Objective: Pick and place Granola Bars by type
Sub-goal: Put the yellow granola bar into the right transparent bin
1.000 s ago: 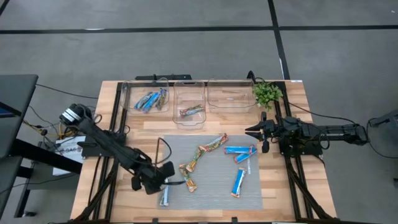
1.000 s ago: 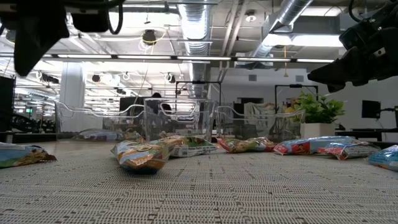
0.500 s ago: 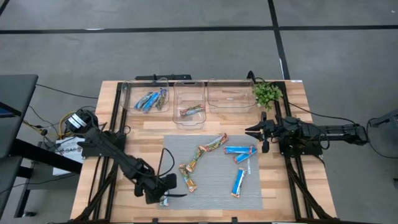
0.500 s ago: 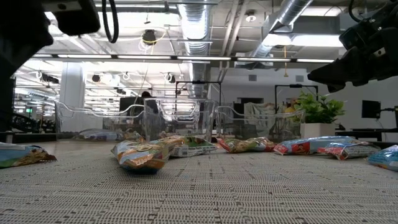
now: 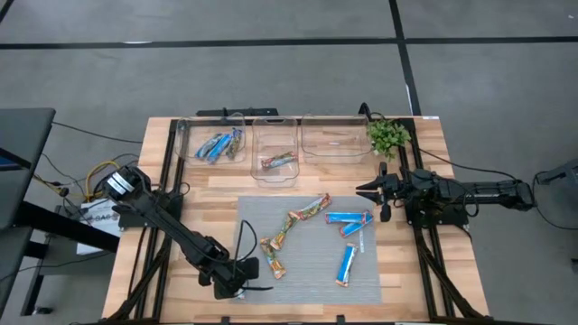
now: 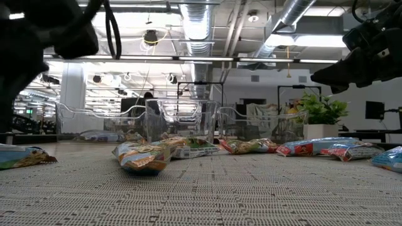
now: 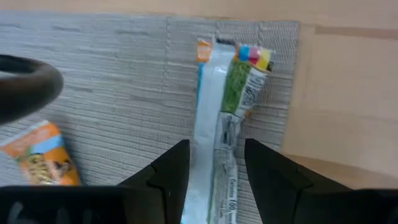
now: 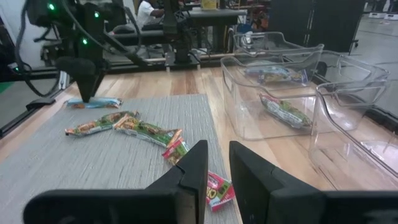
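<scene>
My left gripper (image 5: pixel 238 287) (image 7: pixel 216 169) is open and low over the mat's near-left corner. Its fingers stand on either side of a blue-white and green granola bar (image 7: pixel 219 134) lying flat on the mat; the right wrist view shows it above this bar (image 8: pixel 93 102). Several more bars lie on the mat: multicoloured ones (image 5: pixel 307 209) (image 5: pixel 274 264) and blue ones with red ends (image 5: pixel 349 218) (image 5: pixel 346 264). My right gripper (image 5: pixel 364 191) (image 8: pixel 218 163) hovers by the mat's right edge, open by a narrow gap and holding nothing. My left gripper comes down from above with one finger (image 7: pixel 171 171) on each long side of the bar (image 7: pixel 214 155), lined across it. Whether the fingers touch the wrapper, I cannot tell. The bar lies flat on the mat.
Three clear bins stand along the far edge: the left one (image 5: pixel 191 149) holds blue bars, the middle one (image 5: pixel 257 155) a multicoloured bar, the right one (image 5: pixel 312 144) nothing visible. A small plant (image 5: pixel 388 135) stands at the far right. Bare wood (image 5: pixel 406 271) borders the mat.
My left gripper has moved toward the table's near edge and down, ending over the bar at the mat's near-left corner. The bar has stayed where it was. The right arm has kept still.
</scene>
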Tool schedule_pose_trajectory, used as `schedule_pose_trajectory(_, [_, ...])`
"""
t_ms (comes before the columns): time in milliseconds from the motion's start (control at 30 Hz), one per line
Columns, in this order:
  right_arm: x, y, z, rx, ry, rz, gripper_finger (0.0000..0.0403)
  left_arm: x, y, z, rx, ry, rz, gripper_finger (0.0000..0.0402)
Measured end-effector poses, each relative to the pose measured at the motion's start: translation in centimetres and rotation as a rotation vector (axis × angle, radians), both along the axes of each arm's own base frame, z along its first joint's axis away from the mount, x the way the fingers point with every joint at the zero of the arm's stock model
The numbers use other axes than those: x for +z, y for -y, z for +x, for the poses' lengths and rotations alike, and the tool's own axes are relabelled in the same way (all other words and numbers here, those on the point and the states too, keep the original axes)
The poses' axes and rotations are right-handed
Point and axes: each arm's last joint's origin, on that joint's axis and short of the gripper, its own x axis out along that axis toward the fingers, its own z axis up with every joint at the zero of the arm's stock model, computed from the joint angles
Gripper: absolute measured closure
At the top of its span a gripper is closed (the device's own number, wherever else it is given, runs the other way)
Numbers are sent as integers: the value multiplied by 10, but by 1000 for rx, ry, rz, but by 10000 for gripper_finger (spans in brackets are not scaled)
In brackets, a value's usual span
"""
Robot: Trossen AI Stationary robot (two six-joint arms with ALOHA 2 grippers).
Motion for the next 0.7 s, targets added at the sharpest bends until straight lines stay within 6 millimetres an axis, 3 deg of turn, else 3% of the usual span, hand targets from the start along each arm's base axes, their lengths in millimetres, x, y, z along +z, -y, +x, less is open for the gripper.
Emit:
schedule_pose_trajectory(367, [0,0,0,0,2,0,344,-2,1,-1,-12,-25,-17,262])
schedule_pose_trajectory(700, [0,0,0,0,2,0,344,-3,2,-1,12,-50,-42,375])
